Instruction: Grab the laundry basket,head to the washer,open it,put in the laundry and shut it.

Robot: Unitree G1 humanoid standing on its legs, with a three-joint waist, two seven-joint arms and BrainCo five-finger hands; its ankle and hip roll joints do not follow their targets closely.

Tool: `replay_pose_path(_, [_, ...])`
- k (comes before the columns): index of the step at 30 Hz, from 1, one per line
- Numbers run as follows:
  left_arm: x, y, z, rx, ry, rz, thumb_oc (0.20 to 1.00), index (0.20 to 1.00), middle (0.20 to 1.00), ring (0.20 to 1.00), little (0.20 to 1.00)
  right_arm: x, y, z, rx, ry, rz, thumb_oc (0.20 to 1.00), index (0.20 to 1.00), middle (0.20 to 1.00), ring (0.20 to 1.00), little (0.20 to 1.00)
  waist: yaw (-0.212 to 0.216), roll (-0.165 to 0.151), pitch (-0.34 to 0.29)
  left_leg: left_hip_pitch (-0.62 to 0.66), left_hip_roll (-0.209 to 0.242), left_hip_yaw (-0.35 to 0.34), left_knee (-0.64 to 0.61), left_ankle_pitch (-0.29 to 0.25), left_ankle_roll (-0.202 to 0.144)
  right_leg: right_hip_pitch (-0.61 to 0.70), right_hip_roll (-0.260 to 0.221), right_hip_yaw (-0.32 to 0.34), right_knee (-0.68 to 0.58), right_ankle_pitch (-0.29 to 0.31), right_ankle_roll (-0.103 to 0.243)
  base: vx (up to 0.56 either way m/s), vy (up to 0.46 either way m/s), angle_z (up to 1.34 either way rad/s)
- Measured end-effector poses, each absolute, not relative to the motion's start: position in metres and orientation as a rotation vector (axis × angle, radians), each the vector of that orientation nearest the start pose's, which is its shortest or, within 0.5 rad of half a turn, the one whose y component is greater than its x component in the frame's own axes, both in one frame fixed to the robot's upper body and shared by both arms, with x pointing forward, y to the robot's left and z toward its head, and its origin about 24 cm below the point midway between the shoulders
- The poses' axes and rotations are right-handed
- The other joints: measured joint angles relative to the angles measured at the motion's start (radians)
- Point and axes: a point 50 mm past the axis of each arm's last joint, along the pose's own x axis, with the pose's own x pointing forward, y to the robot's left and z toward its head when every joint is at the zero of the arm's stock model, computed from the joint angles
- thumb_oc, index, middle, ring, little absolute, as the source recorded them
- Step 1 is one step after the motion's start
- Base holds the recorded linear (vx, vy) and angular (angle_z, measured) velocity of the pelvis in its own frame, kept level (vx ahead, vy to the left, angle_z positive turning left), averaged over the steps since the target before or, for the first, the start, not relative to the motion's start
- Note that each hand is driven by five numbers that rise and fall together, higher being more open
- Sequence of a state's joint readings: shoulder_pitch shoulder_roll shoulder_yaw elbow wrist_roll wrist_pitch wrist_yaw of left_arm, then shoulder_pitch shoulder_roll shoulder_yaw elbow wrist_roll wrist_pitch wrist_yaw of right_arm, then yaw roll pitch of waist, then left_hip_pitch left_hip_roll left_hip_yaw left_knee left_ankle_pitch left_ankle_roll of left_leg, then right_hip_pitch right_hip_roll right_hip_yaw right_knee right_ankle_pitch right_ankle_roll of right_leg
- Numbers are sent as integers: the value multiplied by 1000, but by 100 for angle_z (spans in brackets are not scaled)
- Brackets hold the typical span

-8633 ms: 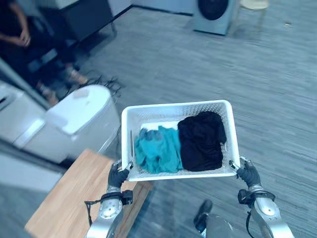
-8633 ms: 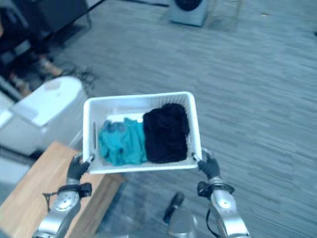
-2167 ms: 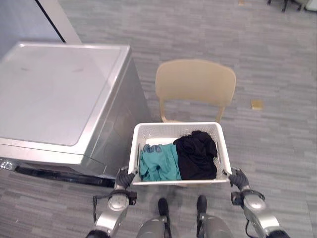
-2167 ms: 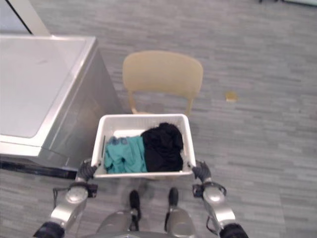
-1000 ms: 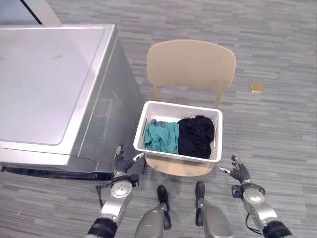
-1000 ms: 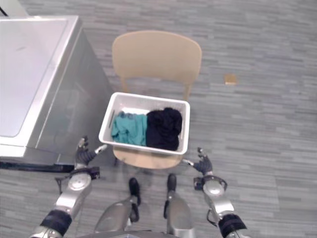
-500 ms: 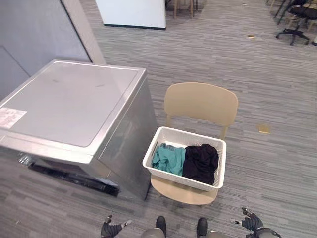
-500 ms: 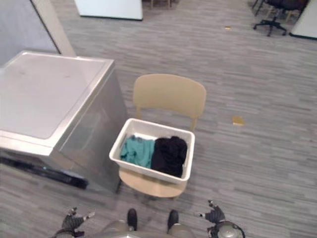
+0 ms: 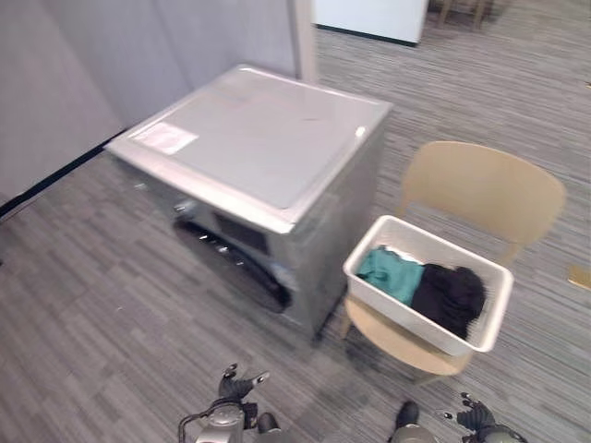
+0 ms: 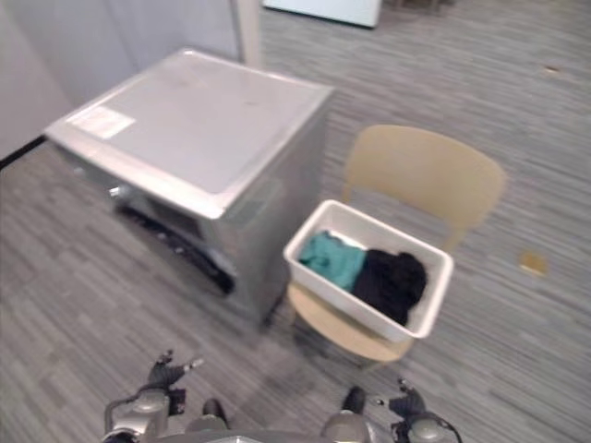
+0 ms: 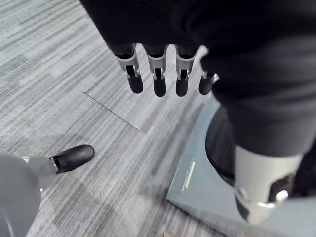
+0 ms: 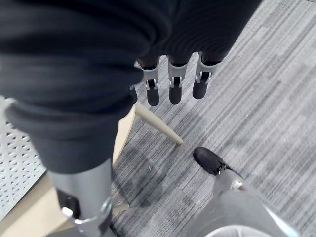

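Basket (image 9: 489,318) on chair (image 9: 480,194), hands free.

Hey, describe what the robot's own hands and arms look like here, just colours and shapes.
Both hands match: the left hand and right hand each have a row of silver fingers ending in rounded dark tips, with a thumb set apart. A dark ribbed cover wraps the back and wrist. From the head, the wrists below look silver-grey.

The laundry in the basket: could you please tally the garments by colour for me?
Teal garment: 1
Black garment: 1
Total: 2, both lying in the white laundry basket on the chair.
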State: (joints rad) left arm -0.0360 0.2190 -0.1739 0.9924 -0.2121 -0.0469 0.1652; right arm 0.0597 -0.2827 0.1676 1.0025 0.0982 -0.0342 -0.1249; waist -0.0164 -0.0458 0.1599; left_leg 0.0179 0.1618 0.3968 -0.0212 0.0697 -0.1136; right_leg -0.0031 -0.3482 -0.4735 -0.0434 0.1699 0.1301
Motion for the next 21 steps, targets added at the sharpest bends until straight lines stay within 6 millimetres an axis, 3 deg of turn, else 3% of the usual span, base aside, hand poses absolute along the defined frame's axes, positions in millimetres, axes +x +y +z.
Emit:
replay_pose_path(1, [149, 224, -136, 189, 925, 212, 1000, 1000, 1000, 1000, 1000, 120, -232, -144, -281, 1002, -144, 1000, 1000, 1000, 1000, 1000, -2, -29, -7, -1, -53, 2, 1, -9, 22, -21, -34, 59, 48, 35, -34, 58, 335, 3])
replay_pose_path(2, [144, 231, -136, 192, 936, 237, 1000, 1000, 1000, 1000, 1000, 122, -224, -145, -260, 991, -136, 1000, 1000, 1000, 1000, 1000, 1, -43, -9, 1, -73, 9, 20, -30, 39, -52, -65, 86, 105, 74, -20, 94, 361, 2])
replay_pose_path(3, [136, 240, -138, 211, 961, 257, 1000, 1000, 1000, 1000, 1000, 124, -214, -146, -244, 985, -116, 1000, 1000, 1000, 1000, 1000, 4, -30, -4, 6, -81, 5, 19, -66, 66, -79, -85, 136, 182, 104, -23, 89, 354, -4])
replay_pose_path(4, [134, 243, -137, 229, 965, 261, 1000, 1000, 1000, 1000, 1000, 125, -210, -146, -252, 985, -87, 1000, 1000, 1000, 1000, 1000, 0, -19, 1, 23, -95, -27, -5, -71, 94, -135, -79, 213, 282, 97, -7, 155, 352, 0])
replay_pose_path(5, [133, 244, -138, 235, 974, 263, 1000, 1000, 1000, 1000, 1000, 130, -205, -145, -256, 973, -58, 1000, 1000, 1000, 1000, 1000, -3, 6, 12, 43, -88, -61, -38, -64, 123, -190, -21, 315, 388, -43, 28, 130, 181, 4])
replay_pose_path(6, [131, 251, -138, 255, 982, 278, 1000, 1000, 1000, 1000, 1000, 138, -207, -141, -244, 942, -66, 1000, 1000, 1000, 1000, 1000, -10, 34, 9, 40, -74, -84, -62, -55, 136, -226, 57, 374, 438, -102, 27, 252, 285, 31])
replay_pose_path(7, [134, 257, -135, 287, 976, 278, 1000, 1000, 1000, 1000, 1000, 151, -207, -135, -255, 895, -49, 1000, 1000, 1000, 1000, 1000, -32, 45, 21, 38, -77, -119, -60, -45, 153, -253, 175, 391, 445, -176, 21, 239, 203, 50])
replay_pose_path(8, [133, 258, -135, 292, 979, 277, 1000, 1000, 1000, 1000, 1000, 154, -205, -133, -272, 880, -24, 1000, 1000, 1000, 1000, 1000, -39, 42, 21, 39, -88, -137, -65, -46, 155, -255, 226, 390, 416, -201, -6, 251, 146, 64])
replay_pose_path(11, [138, 249, -138, 283, 990, 259, 1000, 1000, 1000, 1000, 1000, 164, -196, -127, -295, 835, 42, 1000, 1000, 1000, 1000, 1000, -37, 32, 28, 54, -142, -192, -65, -58, 172, -252, 310, 337, 292, -212, -35, 143, 17, 66])
replay_pose_path(12, [139, 245, -139, 275, 988, 251, 1000, 1000, 1000, 1000, 1000, 166, -190, -126, -296, 820, 75, 1000, 1000, 1000, 1000, 1000, -41, 31, 28, 57, -156, -218, -65, -59, 169, -244, 327, 351, 241, -209, -36, 101, -13, 93])
replay_pose_path(14, [135, 238, -142, 256, 997, 236, 1000, 1000, 1000, 1000, 1000, 169, -186, -124, -294, 804, 97, 1000, 1000, 1000, 1000, 1000, -49, 31, 33, 76, -171, -271, -65, -61, 167, -188, 327, 368, 199, -132, -66, 160, -40, 128])
replay_pose_path(15, [124, 231, -146, 238, 1018, 227, 1000, 1000, 1000, 1000, 1000, 178, -179, -117, -316, 756, 141, 1000, 1000, 1000, 1000, 1000, -31, 50, 33, 96, -166, -307, -65, -74, 150, -142, 351, 404, 172, -94, -102, 178, -41, 103])
replay_pose_path(17, [101, 231, -153, 227, 1077, 235, 1000, 1000, 1000, 1000, 1000, 192, -168, -107, -329, 690, 197, 1000, 1000, 1000, 1000, 1000, -1, 76, 27, 113, -153, -315, -59, -68, 114, -106, 363, 383, 106, -74, -121, 96, -17, 31])
replay_pose_path(18, [90, 232, -155, 226, 1104, 241, 1000, 1000, 1000, 1000, 1000, 203, -162, -99, -333, 646, 218, 1000, 1000, 1000, 1000, 1000, 3, 84, 27, 114, -146, -312, -59, -70, 110, -91, 367, 375, 80, -68, -121, 1, -12, 5])
replay_pose_path(19, [77, 234, -158, 228, 1147, 251, 1000, 1000, 1000, 1000, 1000, 214, -155, -91, -335, 591, 253, 1000, 1000, 1000, 1000, 1000, 13, 89, 27, 111, -143, -298, -59, -69, 108, -74, 375, 373, 49, -41, -147, 0, -12, 7])
replay_pose_path(21, [79, 234, -158, 228, 1143, 251, 1000, 1000, 1000, 1000, 1000, 227, -149, -80, -365, 540, 296, 1000, 1000, 1000, 1000, 1000, 39, 90, 28, 90, -143, -301, -43, -69, 108, -66, 374, 359, 18, -24, -161, -17, -14, 16])
